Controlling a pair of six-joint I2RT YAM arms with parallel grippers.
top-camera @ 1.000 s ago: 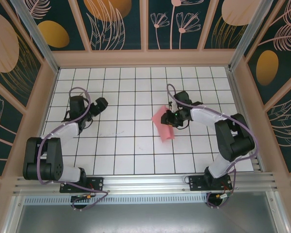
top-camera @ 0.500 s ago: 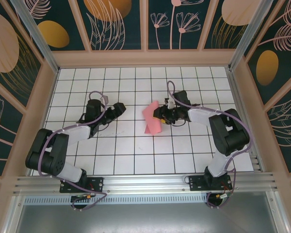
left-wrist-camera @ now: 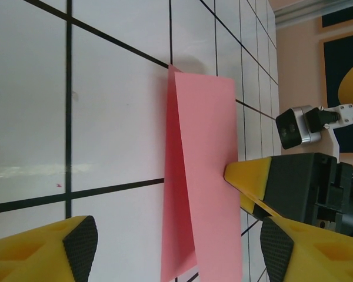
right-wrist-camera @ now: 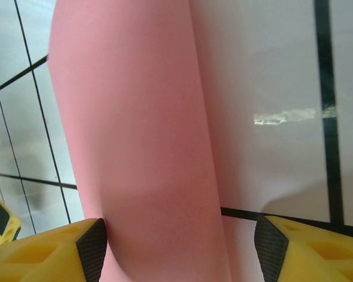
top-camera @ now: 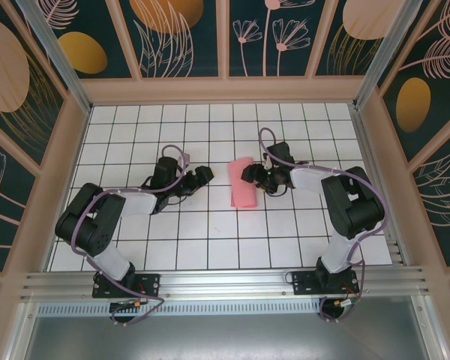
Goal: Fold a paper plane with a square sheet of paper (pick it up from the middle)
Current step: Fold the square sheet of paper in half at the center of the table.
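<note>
Standing with jaws wide apart and empty, the left gripper [top-camera: 203, 176] sits just left of the square sheet of paper [top-camera: 244, 189], which lies folded over on the gridded table [top-camera: 210, 225], while the right gripper [top-camera: 250, 174], at the sheet's right edge, is likewise spread wide, clamping nothing.

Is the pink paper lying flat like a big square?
No, the pink paper is folded over into a long narrow shape, one layer on top of the other.
</note>
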